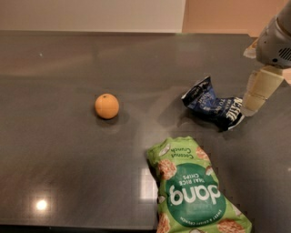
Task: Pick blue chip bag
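Note:
The blue chip bag point(213, 103) is a small crumpled navy foil bag with white lettering. It lies on the dark tabletop point(68, 150) right of centre. My gripper point(255, 96) comes in from the right edge of the camera view, just right of the bag's right end and well above the table. It is close to the bag but holds nothing that I can see. The arm's grey-white wrist point(275, 43) is above it at the upper right.
A larger green "dang" rice chips bag point(193, 191) lies at the front, below the blue bag. An orange point(107, 106) sits left of centre. The table's far edge meets a pale wall point(91, 13) at the back.

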Controlling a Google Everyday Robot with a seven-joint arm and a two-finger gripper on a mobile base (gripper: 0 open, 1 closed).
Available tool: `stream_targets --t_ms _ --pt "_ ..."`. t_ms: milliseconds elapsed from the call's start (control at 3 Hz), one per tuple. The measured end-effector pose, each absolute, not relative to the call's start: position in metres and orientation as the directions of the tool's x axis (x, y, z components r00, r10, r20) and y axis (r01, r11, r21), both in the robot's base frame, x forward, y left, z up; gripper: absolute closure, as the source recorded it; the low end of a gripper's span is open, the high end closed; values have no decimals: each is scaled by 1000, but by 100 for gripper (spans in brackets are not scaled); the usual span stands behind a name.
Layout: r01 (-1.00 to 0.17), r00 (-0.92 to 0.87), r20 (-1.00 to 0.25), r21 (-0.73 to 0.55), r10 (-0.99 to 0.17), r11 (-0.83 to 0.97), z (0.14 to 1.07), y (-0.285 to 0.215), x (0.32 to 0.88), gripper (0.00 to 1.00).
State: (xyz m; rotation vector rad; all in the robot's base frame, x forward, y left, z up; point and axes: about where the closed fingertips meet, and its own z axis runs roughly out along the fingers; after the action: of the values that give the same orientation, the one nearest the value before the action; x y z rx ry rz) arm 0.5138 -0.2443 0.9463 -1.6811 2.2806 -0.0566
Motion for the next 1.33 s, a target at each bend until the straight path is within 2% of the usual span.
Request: stream_targets --t_ms 1333 --pt "-905 -372 -219 -129 -902 404 875 -277 548 0"
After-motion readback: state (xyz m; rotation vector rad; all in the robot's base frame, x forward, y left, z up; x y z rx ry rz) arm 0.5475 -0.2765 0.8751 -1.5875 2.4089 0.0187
